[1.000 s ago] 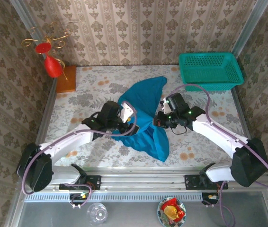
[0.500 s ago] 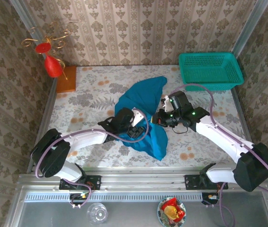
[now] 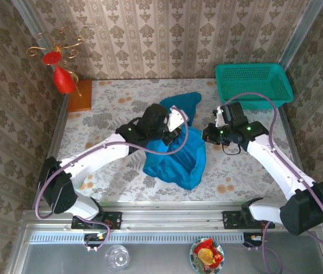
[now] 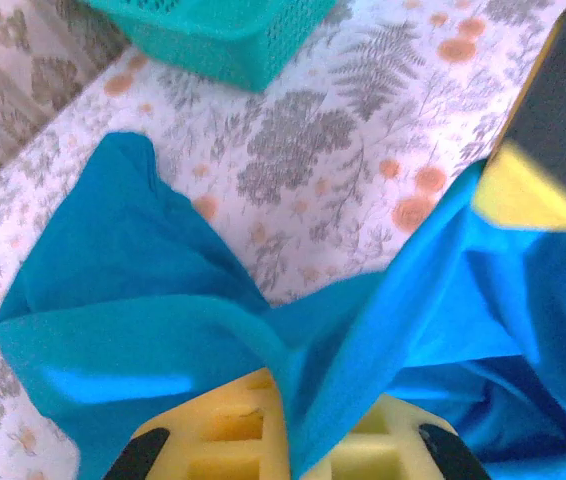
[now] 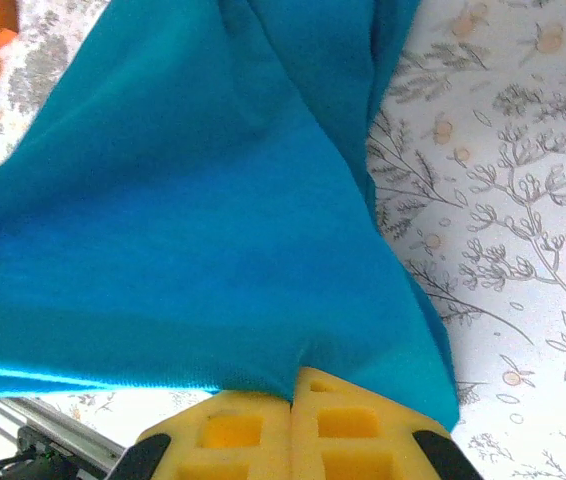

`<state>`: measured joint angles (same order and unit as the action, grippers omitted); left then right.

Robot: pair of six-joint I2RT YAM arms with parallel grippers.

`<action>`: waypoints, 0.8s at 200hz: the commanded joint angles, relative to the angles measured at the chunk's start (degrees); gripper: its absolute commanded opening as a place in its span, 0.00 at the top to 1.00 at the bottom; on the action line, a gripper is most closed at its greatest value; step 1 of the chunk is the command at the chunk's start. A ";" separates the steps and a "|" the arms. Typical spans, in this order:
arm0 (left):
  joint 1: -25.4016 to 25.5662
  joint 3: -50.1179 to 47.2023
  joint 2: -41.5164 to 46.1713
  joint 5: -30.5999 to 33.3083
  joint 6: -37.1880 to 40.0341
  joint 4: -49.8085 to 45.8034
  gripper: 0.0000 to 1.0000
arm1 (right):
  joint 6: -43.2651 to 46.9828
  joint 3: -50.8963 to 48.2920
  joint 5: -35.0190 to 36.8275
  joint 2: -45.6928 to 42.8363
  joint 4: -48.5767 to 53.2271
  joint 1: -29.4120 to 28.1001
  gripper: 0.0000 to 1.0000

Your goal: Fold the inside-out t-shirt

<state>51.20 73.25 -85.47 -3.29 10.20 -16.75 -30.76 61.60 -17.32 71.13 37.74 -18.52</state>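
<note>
The inside-out t-shirt (image 3: 173, 160) is bright blue and bunched in the middle of the table, with one end (image 3: 184, 101) trailing toward the back. My left gripper (image 3: 176, 121) is shut on a fold of it; in the left wrist view the cloth (image 4: 163, 310) runs down between the yellow fingers (image 4: 233, 430). My right gripper (image 3: 208, 134) is shut on another edge a short way to the right. In the right wrist view the t-shirt (image 5: 183, 220) spreads away from the closed gripper (image 5: 295, 378). The cloth hangs between both grips.
A teal mesh basket (image 3: 254, 84) stands at the back right, also seen as the basket (image 4: 223, 30) in the left wrist view. An orange wooden block (image 3: 80, 95) and a red ornament (image 3: 63, 80) sit at the back left. The floral tabletop (image 3: 93, 165) lies bare on the left.
My left gripper has closed on the t-shirt and swung back and to the right with it. My right gripper has moved right and back, holding its edge, drawing the cloth up between them.
</note>
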 commanded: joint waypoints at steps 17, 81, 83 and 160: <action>-0.22 10.96 -2.33 -1.00 2.85 -16.38 1.00 | -0.78 -0.81 0.88 -7.70 3.73 -1.42 0.81; -1.80 12.65 -1.60 -2.67 3.11 -21.48 1.00 | -12.37 -9.75 16.50 -17.87 -6.14 -21.27 0.78; -1.87 12.56 -1.62 -2.68 3.08 -21.61 1.00 | -12.80 -10.23 17.01 -17.83 -7.40 -22.32 0.79; -4.03 11.22 2.01 -3.09 1.23 -23.20 1.00 | -17.42 -17.12 37.76 4.35 -34.11 -43.35 0.94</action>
<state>47.53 84.29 -86.89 -5.85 11.81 -38.24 -44.77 46.06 8.49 69.28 13.80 -60.84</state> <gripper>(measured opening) 0.068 0.073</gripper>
